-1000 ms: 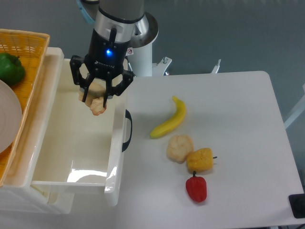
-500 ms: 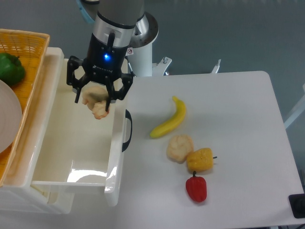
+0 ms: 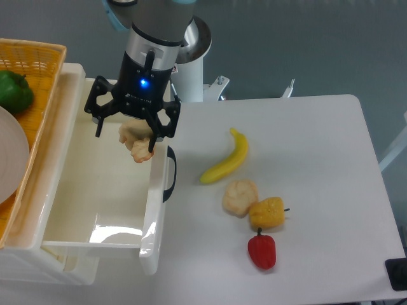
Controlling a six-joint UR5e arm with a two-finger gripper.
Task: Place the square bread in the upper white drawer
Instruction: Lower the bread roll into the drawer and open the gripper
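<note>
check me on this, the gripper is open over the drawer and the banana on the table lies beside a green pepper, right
Not quite. In the camera view the banana lies near a bun, a yellow pepper and a red pepper; the green one is in the basket. The gripper is open over the drawer.

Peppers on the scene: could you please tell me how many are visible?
3: a green pepper in the basket, a yellow pepper and a red pepper on the table.

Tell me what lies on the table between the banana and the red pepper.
In the camera view, a pale bun and a yellow pepper, touching each other, sit between the banana and the red pepper.
</note>
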